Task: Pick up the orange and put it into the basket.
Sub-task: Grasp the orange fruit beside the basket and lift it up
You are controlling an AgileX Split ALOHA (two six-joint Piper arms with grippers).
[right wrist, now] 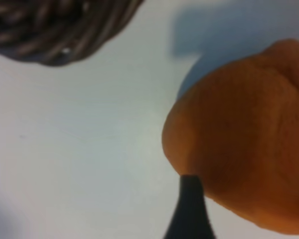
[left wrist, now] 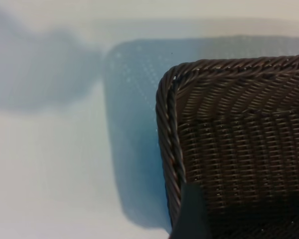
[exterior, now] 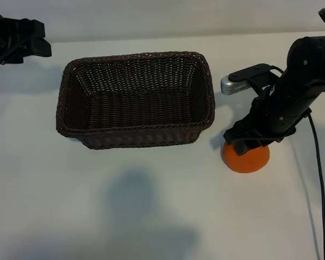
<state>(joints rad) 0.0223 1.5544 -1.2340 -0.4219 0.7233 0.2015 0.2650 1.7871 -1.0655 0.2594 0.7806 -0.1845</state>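
The orange (exterior: 247,158) is sitting on the white table (exterior: 151,216), nearest the camera at the right side, and the right gripper (exterior: 248,142) is pressing down over its top from above. In the right wrist view one dark fingertip (right wrist: 189,209) is lying against the skin of the orange (right wrist: 244,139), with the table showing pale beside it. The fingers are straddling the fruit, but whether they are gripping it or standing loose around it cannot be told. The orange is resting on the table, not lifted. The basket (exterior: 135,100) is standing just beside it, toward the middle of the table, and a corner of its rim (right wrist: 60,35) is showing in the right wrist view. The left gripper (exterior: 27,43) is hanging at the far left corner, apart from the basket, its fingers spread wide and holding nothing.
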